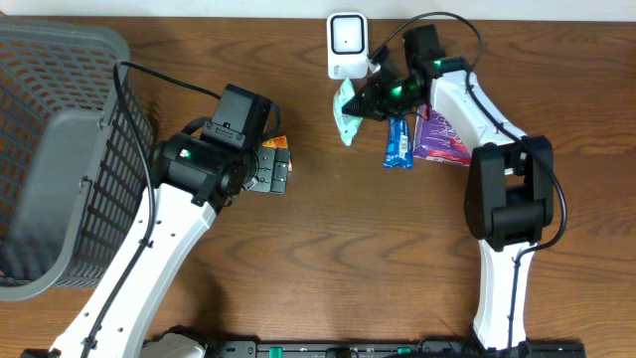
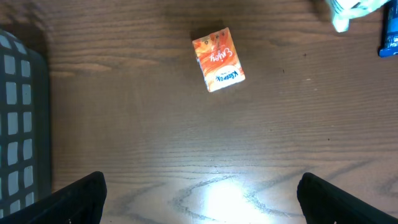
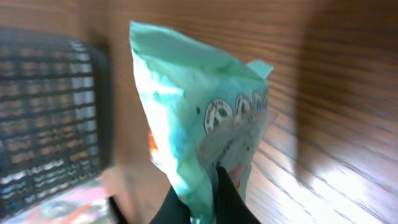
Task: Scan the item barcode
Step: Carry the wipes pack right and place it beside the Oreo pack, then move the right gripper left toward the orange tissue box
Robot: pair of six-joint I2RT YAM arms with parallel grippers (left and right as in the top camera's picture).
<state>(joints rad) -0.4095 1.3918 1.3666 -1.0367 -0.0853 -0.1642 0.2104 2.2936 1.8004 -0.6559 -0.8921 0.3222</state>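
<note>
The right fingers [image 3: 224, 202] are clenched on one edge of a mint-green packet [image 1: 347, 111], which sticks out beyond their tips, close beside the white scanner [image 1: 345, 42]. The left fingers [image 2: 339, 202] are spread wide and empty. An orange carton [image 2: 217, 59] lies on the counter [image 2: 124, 124] ahead of them.
</note>
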